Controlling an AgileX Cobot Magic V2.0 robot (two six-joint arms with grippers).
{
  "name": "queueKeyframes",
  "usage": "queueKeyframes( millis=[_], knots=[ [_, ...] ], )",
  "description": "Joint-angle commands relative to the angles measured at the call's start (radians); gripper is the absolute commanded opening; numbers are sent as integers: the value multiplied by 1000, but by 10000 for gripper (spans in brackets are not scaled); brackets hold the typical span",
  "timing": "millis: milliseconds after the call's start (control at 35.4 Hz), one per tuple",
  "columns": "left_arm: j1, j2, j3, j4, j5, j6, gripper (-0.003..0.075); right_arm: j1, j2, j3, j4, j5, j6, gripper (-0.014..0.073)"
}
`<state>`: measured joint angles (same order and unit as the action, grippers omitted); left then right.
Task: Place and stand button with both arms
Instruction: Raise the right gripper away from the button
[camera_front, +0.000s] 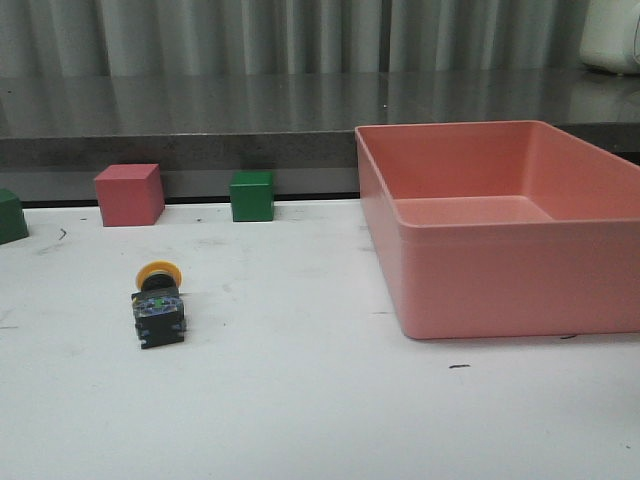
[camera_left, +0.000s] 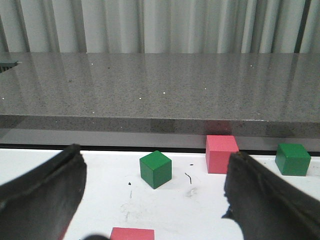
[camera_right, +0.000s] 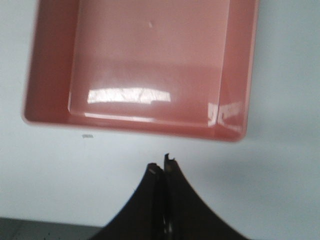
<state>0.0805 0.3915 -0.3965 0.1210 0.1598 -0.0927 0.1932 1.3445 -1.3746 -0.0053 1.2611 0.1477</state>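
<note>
The button (camera_front: 158, 305) lies on its side on the white table at the front left, yellow cap pointing away, dark base with bluish-clear block toward me. No arm shows in the front view. In the left wrist view my left gripper (camera_left: 155, 200) is open and empty, its black fingers (camera_left: 45, 190) spread wide high over the table, facing the cubes; the button is out of that view. In the right wrist view my right gripper (camera_right: 163, 169) is shut and empty, hovering above bare table near one edge of the pink bin (camera_right: 235, 75).
A large pink bin (camera_front: 480, 290) takes up the right side of the table. A pink cube (camera_front: 129, 194), a green cube (camera_front: 251, 195) and another green cube (camera_front: 10, 215) stand along the back edge below a grey counter. Another pink block (camera_left: 132, 234) lies near the left fingers.
</note>
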Motion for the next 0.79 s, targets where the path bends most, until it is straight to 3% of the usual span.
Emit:
queueKeyframes(
  millis=[0,480,650,763],
  knots=[
    [0,12,-37,-9,-73,-10,545,-9,-132,137,-17,-67,-15,-71],
    [0,12,-36,-9,-73,-10,545,-9,-862,890,-49,-771,-15,-71],
    [0,12,-36,-9,-73,-10,545,-9,-1134,987,-49,-927,-15,-71],
    [0,12,-36,-9,-73,-10,545,-9,-1209,989,-49,-929,-15,-71]
  ],
)
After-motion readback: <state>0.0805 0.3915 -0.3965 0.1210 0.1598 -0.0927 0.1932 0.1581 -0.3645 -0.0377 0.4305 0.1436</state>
